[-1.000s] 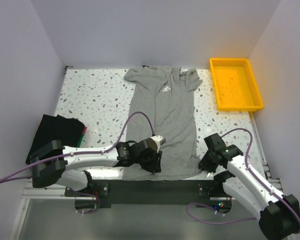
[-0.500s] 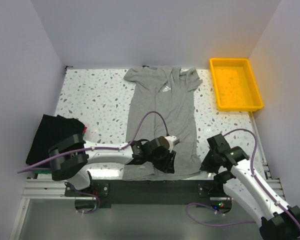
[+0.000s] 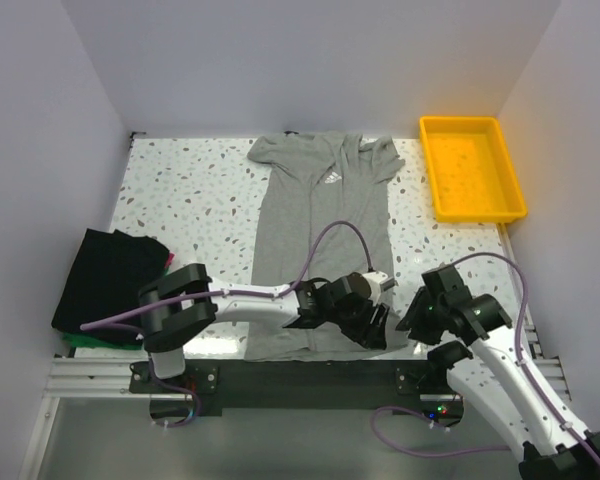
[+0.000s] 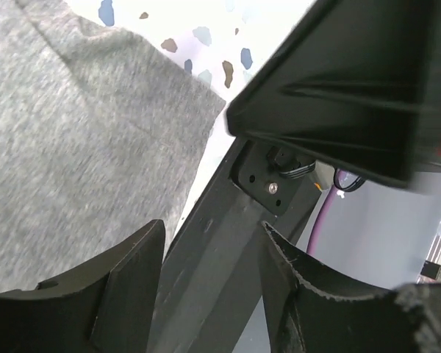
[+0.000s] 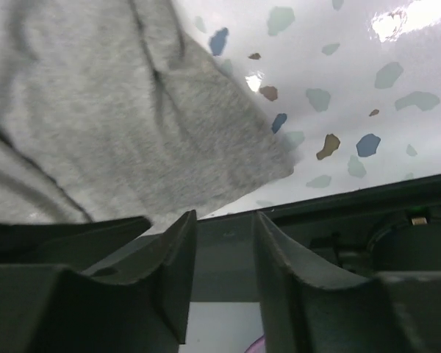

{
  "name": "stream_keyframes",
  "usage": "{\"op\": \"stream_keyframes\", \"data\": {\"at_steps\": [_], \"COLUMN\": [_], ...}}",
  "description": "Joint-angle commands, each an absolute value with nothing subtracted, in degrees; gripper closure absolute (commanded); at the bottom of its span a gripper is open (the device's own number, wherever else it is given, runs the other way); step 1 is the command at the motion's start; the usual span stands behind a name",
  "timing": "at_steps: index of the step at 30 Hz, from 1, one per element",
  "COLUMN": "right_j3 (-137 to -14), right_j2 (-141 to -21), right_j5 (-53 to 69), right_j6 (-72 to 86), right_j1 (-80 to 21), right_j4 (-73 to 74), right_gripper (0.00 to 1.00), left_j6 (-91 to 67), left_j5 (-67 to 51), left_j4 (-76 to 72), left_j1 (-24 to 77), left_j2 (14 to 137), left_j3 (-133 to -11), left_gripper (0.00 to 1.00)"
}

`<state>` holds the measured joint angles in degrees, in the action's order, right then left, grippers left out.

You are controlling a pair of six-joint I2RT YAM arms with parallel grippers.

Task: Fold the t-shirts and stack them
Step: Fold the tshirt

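Near left of the speckled table (image 3: 190, 190): folded black t-shirt (image 3: 110, 275), stacked on a green t-shirt (image 3: 75, 341) (only a thin green edge showing). Mid-table: heather-grey t-shirt (image 3: 325, 240) spread flat, collar far, hem along the near edge, small white logo (image 3: 331, 178) on the chest. Over the near right hem corner: left gripper (image 3: 375, 325), arm stretched across from the left base. Claw fairly wide, holding nothing, only the dark rail (image 4: 220, 213) visible between the fingers (image 4: 132, 279). Just right of that same corner: right gripper (image 3: 412, 318), low over the table. Claw narrower but parted, nothing between, grey cloth just beyond the tips. Far right, just beside the grey shirt's sleeve: yellow tray (image 3: 480, 212).
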<state>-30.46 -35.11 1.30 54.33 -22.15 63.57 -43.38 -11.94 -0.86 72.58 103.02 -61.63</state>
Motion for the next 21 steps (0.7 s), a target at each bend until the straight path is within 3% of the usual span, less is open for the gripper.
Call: {"op": "stream_keyframes", "data": {"at_steps": [1, 9, 16, 21], "right_j3": [-40.5, -67.3, -88.5, -94.7], "right_j2": [-37.3, -52.9, -68.2, -72.3], "right_j5": [-2.7, -16.4, -6.9, -4.1], "right_j6": [53.2, 45.9, 40.6, 38.8], "right_j1": [-22.1, -21.5, -18.4, -15.3], "right_j4": [66.4, 57.1, 50.4, 47.3], "right_gripper": [0.57, 0.57, 0.56, 0.56], "left_j6": [-41.7, -39.8, -37.4, -36.7], "left_j5": [-11.4, -4.6, 2.1, 6.4], "left_j4": [-3.8, 3.0, 9.4, 11.5], "left_j1": [73.1, 74.7, 76.6, 78.0], "left_j2": [104.2, 112.1, 119.1, 123.0], "left_j3": [-64.8, -74.3, -83.0, -86.4], "left_gripper": [0.42, 0.43, 0.43, 0.43]}}
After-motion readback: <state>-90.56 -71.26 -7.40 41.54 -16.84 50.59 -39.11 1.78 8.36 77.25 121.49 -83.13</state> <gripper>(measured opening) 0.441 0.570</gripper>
